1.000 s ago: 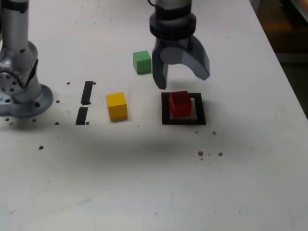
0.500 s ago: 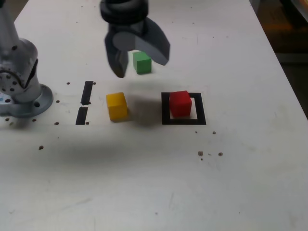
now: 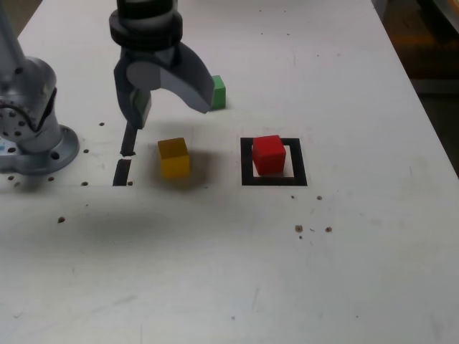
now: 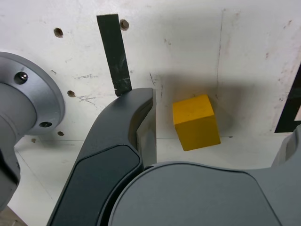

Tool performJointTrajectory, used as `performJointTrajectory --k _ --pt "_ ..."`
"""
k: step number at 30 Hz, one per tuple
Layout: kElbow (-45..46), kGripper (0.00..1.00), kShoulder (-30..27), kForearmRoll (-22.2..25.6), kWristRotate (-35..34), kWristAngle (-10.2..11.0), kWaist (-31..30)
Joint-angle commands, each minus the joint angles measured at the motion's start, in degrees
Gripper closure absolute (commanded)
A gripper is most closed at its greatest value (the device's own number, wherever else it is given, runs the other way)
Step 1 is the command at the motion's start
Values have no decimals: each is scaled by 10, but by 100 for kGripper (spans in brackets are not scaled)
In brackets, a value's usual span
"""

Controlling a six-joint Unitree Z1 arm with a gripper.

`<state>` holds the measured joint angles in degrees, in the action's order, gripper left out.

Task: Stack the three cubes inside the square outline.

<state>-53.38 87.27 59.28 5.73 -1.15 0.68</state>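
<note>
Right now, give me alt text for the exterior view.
An open pincer hangs above a yellow cube on a white table. A red cube sits inside a black square outline, and a green cube lies farther back.

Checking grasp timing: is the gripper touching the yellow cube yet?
Apart. In the wrist view, bare table shows between the finger and the yellow cube; the exterior view shows the open gripper hanging above the cube.
</note>
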Motion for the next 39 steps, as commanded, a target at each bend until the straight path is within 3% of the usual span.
performJointTrajectory --k 1,14,25,29,35,39 --pt "7 4 14 -10 0 -7 -1" --pt "45 5 74 -96 3 -29 -13" --pt "54 12 116 -133 3 -37 -13" --pt "56 26 120 -142 3 -39 -13" --pt "60 69 122 -158 -2 -40 -13" --pt "66 85 120 -164 -2 -40 -13"
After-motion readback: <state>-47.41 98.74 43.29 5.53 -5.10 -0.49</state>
